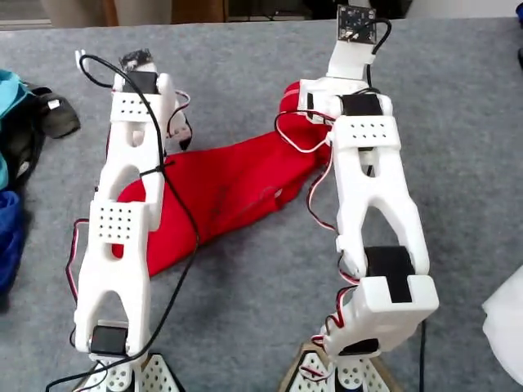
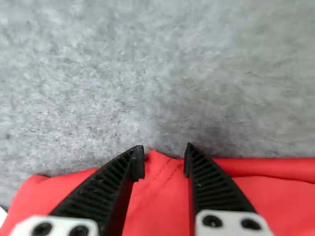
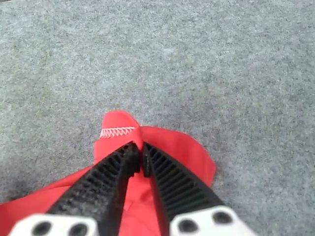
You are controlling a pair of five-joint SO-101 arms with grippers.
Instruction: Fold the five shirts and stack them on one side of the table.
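Two hands at the red shirt: one pinching, one not yet closed.

The right hand (image 3: 139, 150) is clamped on a corner of the shirt (image 1: 229, 192), gripping red cloth just beside a white-stitched hem (image 3: 117, 132). The left hand (image 2: 164, 155) stands narrowly apart. Its tips straddle a ridge at the shirt's edge, with cloth between them that looks unclamped. In the high view the shirt lies bunched in a long band on the grey counter (image 1: 245, 65). It runs from lower left to upper right between the arms, and the right hand is at its upper-right end. More clothes (image 1: 10, 163) are heaped at the left edge.
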